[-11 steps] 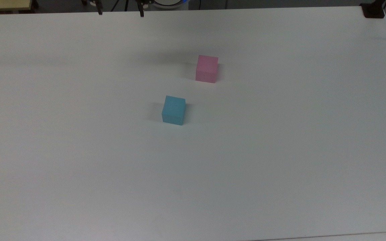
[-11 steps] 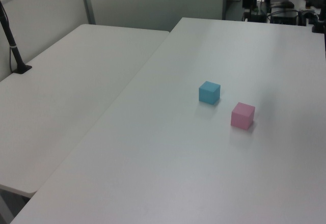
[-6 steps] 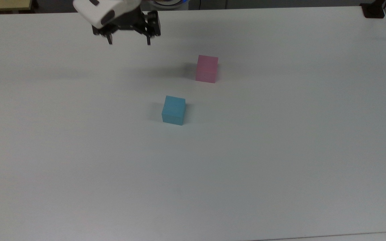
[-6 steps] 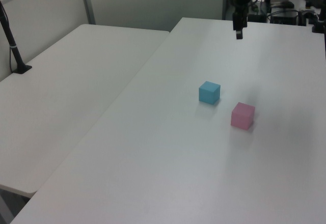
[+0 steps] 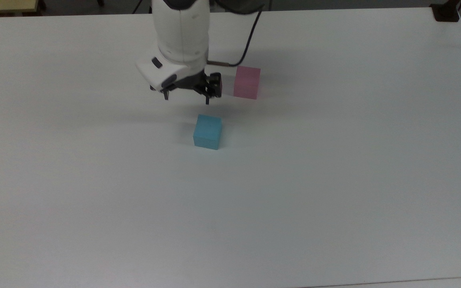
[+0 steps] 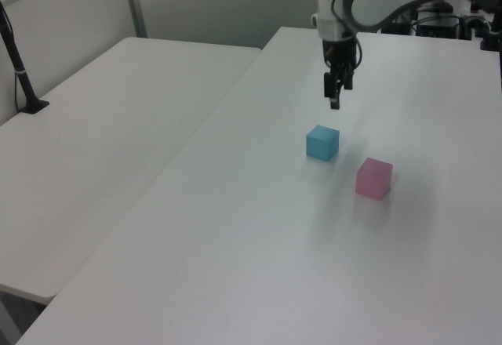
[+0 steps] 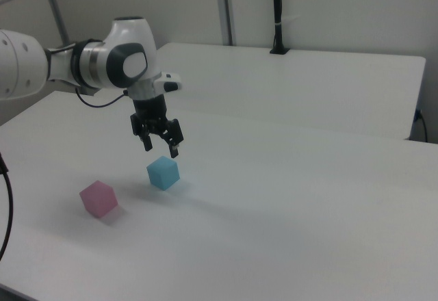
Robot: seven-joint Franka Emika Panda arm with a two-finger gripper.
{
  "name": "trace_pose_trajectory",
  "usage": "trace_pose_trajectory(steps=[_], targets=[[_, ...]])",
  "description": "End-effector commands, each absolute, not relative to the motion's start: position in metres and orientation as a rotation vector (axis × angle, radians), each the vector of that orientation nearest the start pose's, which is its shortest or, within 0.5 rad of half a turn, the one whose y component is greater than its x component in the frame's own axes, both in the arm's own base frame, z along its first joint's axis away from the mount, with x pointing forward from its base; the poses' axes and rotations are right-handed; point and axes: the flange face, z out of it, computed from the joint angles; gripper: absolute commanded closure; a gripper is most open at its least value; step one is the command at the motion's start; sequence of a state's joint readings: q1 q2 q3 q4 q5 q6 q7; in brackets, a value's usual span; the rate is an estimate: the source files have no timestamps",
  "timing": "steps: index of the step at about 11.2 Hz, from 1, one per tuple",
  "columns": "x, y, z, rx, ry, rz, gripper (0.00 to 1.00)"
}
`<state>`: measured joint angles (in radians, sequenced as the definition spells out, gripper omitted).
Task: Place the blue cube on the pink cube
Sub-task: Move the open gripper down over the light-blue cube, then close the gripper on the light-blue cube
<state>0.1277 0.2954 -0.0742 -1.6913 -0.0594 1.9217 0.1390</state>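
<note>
The blue cube (image 5: 207,131) rests on the white table (image 5: 334,180), apart from the pink cube (image 5: 247,82), below and a little ahead of the gripper (image 5: 187,97), which hangs in the air with fingers spread and nothing between them.

No writing, label, brand or number can be read anywhere; the blue cube (image 5: 207,131) and pink cube (image 5: 247,82) seem to have plain faces.

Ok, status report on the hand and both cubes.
Hand open, empty, above the table, just short of the blue cube. Blue cube on the table, untouched. Pink cube apart from it, top bare. Nothing between them.
</note>
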Motion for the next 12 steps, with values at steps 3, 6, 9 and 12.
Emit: trace_pose_trajectory(steps=[3,6,9,12], targets=[[0.655,0.059,0.365,-3.162,0.233,0.009,0.00],[0.656,0.069,0.348,-3.159,0.243,0.024,0.00],[0.656,0.080,0.338,-3.153,0.250,0.045,0.27],[0.652,0.076,0.365,-3.154,0.230,0.031,0.52]])
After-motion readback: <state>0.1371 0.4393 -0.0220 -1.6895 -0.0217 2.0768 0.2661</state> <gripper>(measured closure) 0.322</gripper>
